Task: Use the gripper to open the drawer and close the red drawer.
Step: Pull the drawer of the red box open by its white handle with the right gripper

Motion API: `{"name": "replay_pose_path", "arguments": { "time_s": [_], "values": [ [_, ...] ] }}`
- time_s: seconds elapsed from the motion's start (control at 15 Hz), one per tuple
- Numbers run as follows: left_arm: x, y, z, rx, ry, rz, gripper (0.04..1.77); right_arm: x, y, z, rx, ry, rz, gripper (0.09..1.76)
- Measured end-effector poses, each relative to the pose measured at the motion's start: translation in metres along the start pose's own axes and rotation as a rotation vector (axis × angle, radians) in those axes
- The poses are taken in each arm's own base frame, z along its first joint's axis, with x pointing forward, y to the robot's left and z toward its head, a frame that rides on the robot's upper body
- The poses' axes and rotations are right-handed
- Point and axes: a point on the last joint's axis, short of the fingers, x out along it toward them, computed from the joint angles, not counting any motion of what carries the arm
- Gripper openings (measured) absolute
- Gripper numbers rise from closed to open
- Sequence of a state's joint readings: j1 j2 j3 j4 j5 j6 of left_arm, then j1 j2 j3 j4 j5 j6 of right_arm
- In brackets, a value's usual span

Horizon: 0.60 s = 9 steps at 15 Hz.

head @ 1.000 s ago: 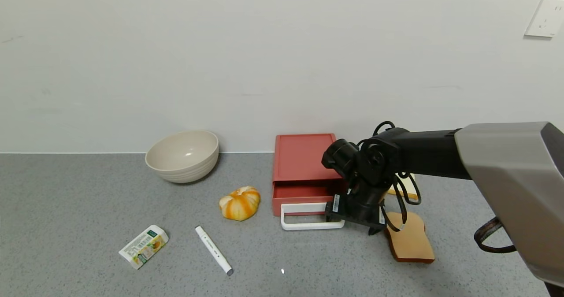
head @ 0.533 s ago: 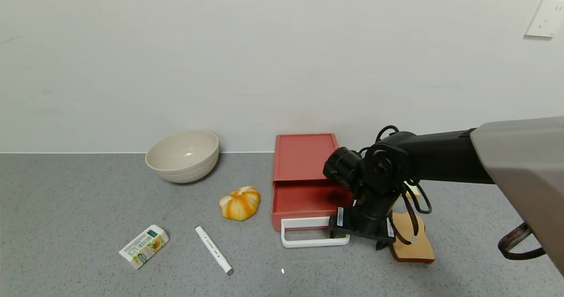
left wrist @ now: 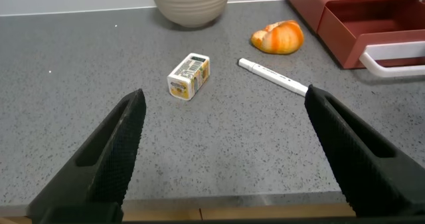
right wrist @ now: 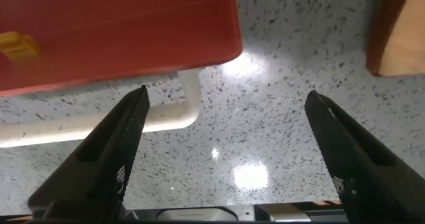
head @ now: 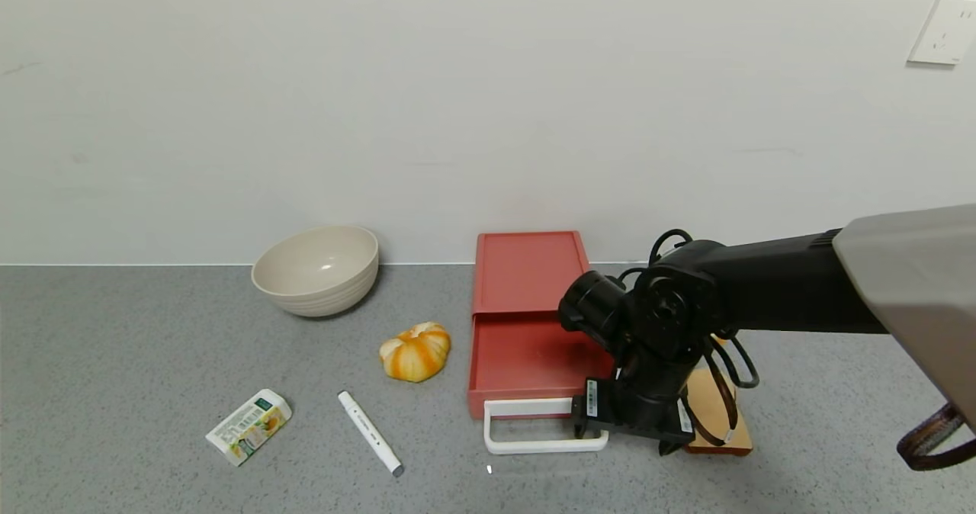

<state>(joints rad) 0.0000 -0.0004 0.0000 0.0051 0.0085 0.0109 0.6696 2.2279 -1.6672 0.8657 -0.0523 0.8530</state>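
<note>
Red drawer (head: 526, 361), one; one bowl (head: 316, 268); one pen (head: 370, 432)

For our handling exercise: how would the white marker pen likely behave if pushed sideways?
The marker pen looks slim and cylindrical, lying flat on the counter, so it would probably roll. It seems rigid and light, so likely skids easily.
</note>
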Motion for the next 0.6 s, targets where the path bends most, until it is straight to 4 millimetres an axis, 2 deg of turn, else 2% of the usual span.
{"name": "replay_pose_path", "arguments": {
  "time_s": [0.33,0.6],
  "values": [
    [0.0,0.0,0.0,0.0,0.0,0.0,1.73,-0.001,0.0,-0.011,-0.022,0.017,-0.013,1.71],
    [0.0,0.0,0.0,0.0,0.0,0.0,1.73,-0.01,-0.003,-0.016,-0.031,0.01,-0.005,1.71]
  ]
}}
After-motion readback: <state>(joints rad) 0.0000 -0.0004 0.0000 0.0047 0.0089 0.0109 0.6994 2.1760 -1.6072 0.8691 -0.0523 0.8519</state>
